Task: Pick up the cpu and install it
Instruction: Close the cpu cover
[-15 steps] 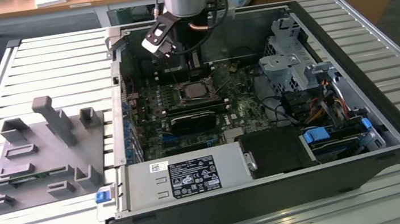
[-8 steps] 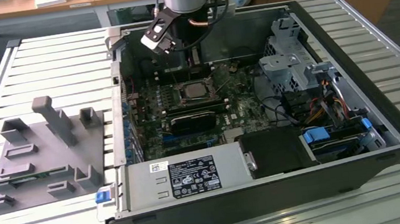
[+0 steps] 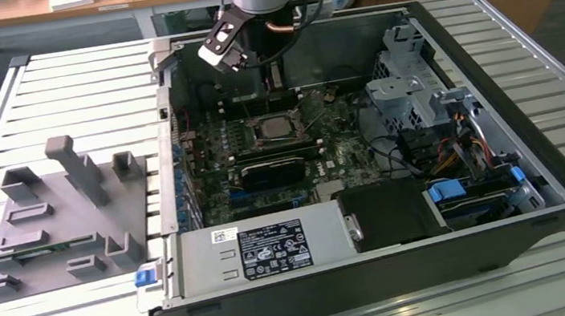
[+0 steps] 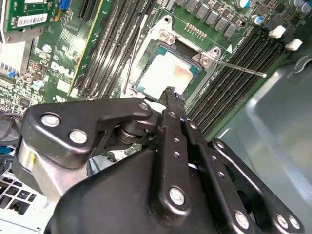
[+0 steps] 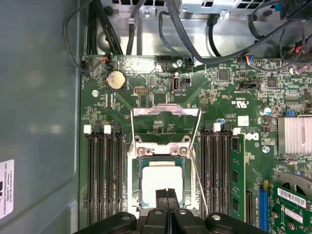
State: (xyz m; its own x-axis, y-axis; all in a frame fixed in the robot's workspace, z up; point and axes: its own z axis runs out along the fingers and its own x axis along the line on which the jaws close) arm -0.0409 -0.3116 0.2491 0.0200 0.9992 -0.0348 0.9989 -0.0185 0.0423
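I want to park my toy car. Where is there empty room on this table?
The slatted table is bare beyond the grey fixture tray and along the exterior view's right of the computer case, plus the near corner there. Inside the case it is crowded: motherboard, cables and the cpu in its socket.

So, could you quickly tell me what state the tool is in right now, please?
Tool: closed, fingertips together, holding nothing; it is over the cpu, which lies in the socket.

The cpu [image 5: 158, 178] sits in its socket [image 5: 132, 185] between memory slots [image 5: 104, 175] inside the case [image 3: 374, 284].
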